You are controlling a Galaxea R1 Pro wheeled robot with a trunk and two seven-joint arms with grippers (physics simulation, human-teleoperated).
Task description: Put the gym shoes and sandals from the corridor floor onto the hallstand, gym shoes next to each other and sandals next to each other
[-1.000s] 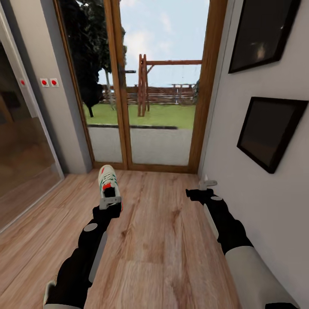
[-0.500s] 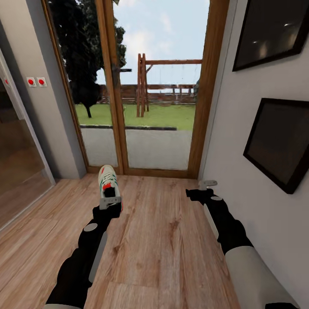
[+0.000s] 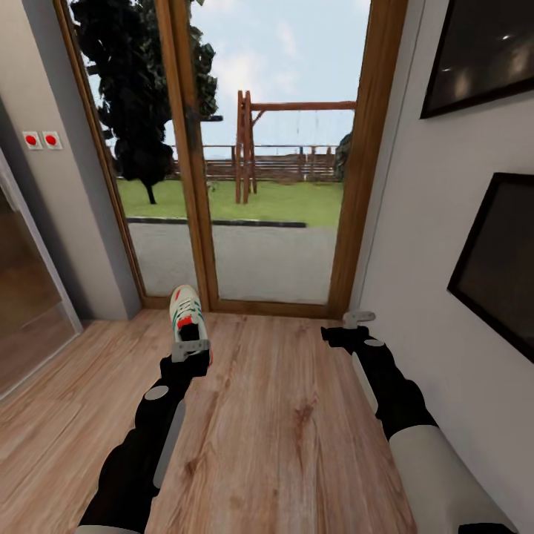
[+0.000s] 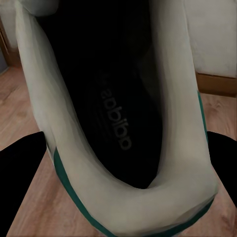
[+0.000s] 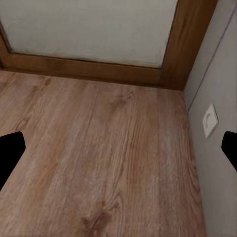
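One white gym shoe (image 3: 185,306) with green stripes and red-orange accents hangs over the wood-plank corridor floor (image 3: 282,423), toe pointing away from me. My left gripper (image 3: 191,348) is shut on its heel end. The left wrist view looks into the gym shoe's dark inside (image 4: 118,113), with a black finger (image 4: 19,168) on either side. My right gripper (image 3: 359,317) stands open and empty close to the right wall, and bare floor shows between its fingers (image 5: 10,155). The second gym shoe, both sandals and the hallstand are out of view.
A wood-framed glass door (image 3: 274,245) closes the corridor ahead. The grey right wall carries dark picture frames (image 3: 497,259) and a low white socket (image 5: 211,120). At the left are a grey wall with red switches (image 3: 41,139) and a mirrored sliding panel (image 3: 30,304).
The whole picture has spread outward and the door looks nearer, so the camera has moved. Both arms and the held shoe keep their places in the view.
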